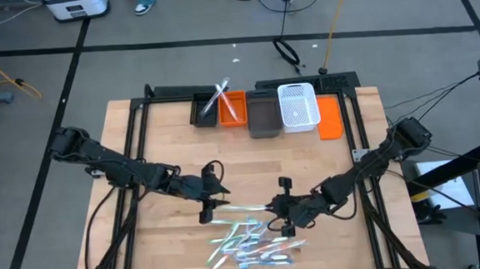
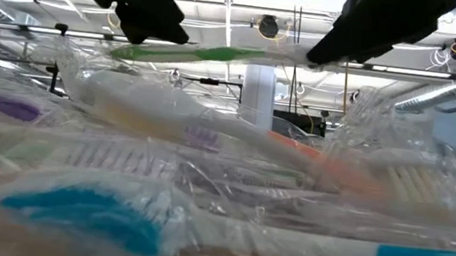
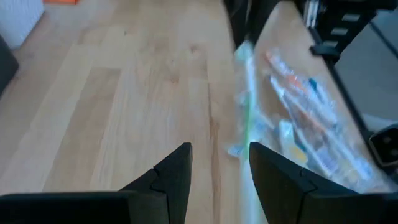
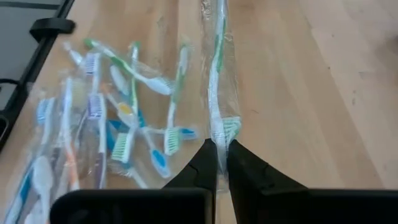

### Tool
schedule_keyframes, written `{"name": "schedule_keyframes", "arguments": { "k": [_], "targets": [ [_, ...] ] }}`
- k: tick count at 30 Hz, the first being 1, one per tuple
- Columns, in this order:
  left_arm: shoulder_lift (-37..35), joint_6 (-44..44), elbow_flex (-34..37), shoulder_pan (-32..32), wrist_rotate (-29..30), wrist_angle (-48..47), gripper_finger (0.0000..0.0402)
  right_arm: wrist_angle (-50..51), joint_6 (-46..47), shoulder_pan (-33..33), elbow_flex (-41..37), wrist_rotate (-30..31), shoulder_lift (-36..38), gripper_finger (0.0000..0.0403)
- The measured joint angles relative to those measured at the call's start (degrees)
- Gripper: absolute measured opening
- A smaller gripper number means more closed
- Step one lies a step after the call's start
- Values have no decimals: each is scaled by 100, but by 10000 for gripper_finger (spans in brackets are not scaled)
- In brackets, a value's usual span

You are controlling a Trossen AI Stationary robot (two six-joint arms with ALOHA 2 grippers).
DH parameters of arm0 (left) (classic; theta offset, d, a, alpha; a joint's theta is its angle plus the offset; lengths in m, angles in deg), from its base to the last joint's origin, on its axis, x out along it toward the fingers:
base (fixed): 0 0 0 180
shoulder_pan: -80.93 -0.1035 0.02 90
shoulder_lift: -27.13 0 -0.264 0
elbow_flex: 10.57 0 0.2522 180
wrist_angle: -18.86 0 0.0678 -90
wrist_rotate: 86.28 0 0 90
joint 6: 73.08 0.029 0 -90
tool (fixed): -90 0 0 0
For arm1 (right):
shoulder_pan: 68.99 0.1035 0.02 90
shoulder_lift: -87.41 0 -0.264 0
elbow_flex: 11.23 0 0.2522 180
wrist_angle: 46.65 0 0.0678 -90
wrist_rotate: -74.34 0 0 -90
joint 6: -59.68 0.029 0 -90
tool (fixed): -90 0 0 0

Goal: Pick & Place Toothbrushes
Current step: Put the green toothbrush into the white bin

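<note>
Wooden table (image 1: 165,131), toothbrush pile (image 1: 251,244) at near edge. Right pincer (image 4: 222,163) clamped on wrapped green toothbrush (image 4: 217,81) above pile; left pincer (image 3: 219,171) apart around other end. Light, crinkly, slippery wrap: grip handle.

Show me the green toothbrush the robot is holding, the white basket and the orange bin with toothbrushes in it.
Green toothbrush (image 4: 217,93), right wrist view: on its wrapped handle.
White basket (image 1: 298,106), high view: on its mesh floor.
Orange bin (image 1: 237,116), high view: on its bare floor beside the toothbrushes.
</note>
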Motion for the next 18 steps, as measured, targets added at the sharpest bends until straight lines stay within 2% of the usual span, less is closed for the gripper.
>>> {"name": "schedule_keyframes", "arguments": {
  "k": [10, 15, 18],
  "targets": [
    [22, -8, 0, -74, -190, 90, 161, -41, -327, -215, 186, -13, 1, 10],
    [405, -13, 0, -66, -224, 397, 161, -22, -578, -261, 336, -16, 0, 10],
    [699, -33, -1, -99, -443, 500, 161, -14, -621, -298, 356, -17, -2, 10]
  ]
}}
